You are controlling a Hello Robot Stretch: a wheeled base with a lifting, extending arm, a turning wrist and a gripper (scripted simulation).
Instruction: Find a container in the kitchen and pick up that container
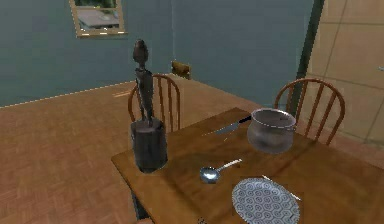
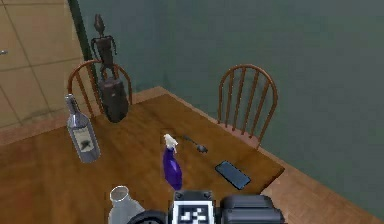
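In the forward view, a wooden table (image 1: 190, 150) is taking up the lower right. A dark statue (image 1: 148, 110) is standing on a block at its left corner. A grey bowl (image 1: 272, 130), one container-like thing, is sitting toward the far side, well apart from the statue. A knife (image 1: 230, 127) is lying just left of the bowl. A spoon (image 1: 215, 170) is lying nearer, and a patterned plate (image 1: 265, 200) is resting close to the near edge. A chair (image 1: 165, 95) is standing behind the statue and another chair (image 1: 318, 100) behind the bowl. Open wood floor (image 1: 60, 150) is stretching left of the table up to a teal wall, where a window is set. In the arm side view, the statue is standing at the table's far left. A bottle (image 2: 82, 130) is standing upright nearer, and a blue spray bottle (image 2: 173, 165) is standing mid-table. A dark phone (image 2: 233, 175) is lying near the right edge. At the bottom edge, the fingers (image 2: 150, 217) are showing as a dark bit left of a white marker (image 2: 195, 212). A clear cup (image 2: 122, 205) is standing just beside them on the table. I cannot tell how the fingers are set, whether they are touching the cup, or whether they are holding anything.
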